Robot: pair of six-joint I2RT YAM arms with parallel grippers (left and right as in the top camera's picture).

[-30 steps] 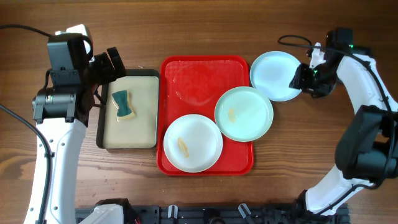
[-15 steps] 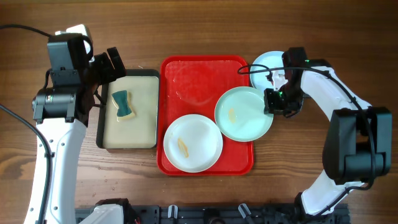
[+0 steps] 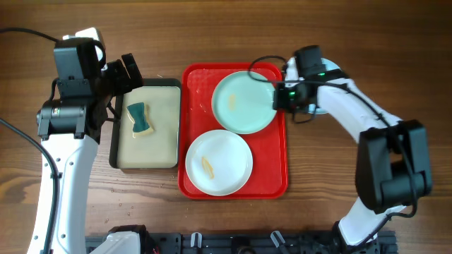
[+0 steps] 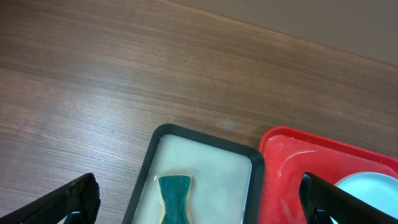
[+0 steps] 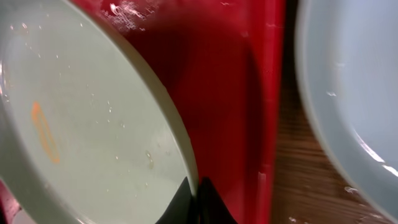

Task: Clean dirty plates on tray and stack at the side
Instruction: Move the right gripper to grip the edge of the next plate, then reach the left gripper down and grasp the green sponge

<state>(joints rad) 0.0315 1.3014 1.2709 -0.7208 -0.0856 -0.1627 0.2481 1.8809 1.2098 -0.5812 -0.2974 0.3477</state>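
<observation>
The wooden desk [image 3: 353, 42] carries the red tray [image 3: 272, 176], with a beige tray [image 3: 162, 141] just left of it. On the red tray the green plate [image 3: 244, 102] lies far and the white plate [image 3: 219, 162] near, both smeared yellow. The blue plate [image 5: 348, 93] sits on the desk just right. A sponge [image 3: 140, 118] lies in the beige tray. The right hand [image 5: 194, 194] is clenched on the green plate's right rim; the left hand [image 4: 199, 196] hovers released, fingers wide apart

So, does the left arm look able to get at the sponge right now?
Probably yes. The left gripper is open and sits by a corner of the beige tray, and the sponge lies uncovered with nothing over it.
</observation>
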